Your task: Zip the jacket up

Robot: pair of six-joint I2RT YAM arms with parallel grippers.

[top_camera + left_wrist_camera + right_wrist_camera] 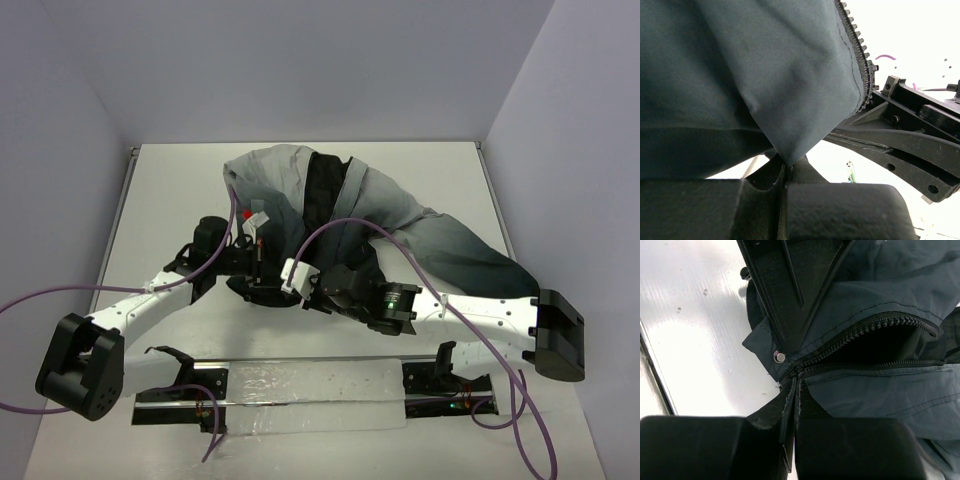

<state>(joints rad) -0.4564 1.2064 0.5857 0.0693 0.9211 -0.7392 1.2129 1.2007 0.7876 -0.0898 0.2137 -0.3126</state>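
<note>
Saw a jacket (400, 215) shaded from light grey into dark charcoal, with a black lining (325, 195) showing down its middle. Found the zipper (860, 330) dark, almost black, its teeth a fine ridged row, with one shiny silver snap (779, 357) on the charcoal cloth. Noted plain matte black on the left gripper (787, 170) and the right gripper (795, 395). Noted white shells with black joints on the left arm (130, 305) and the right arm (490, 315), purple cables (350, 225), a green light (388, 297), a red speck (247, 214) and a white table (170, 190).
</note>
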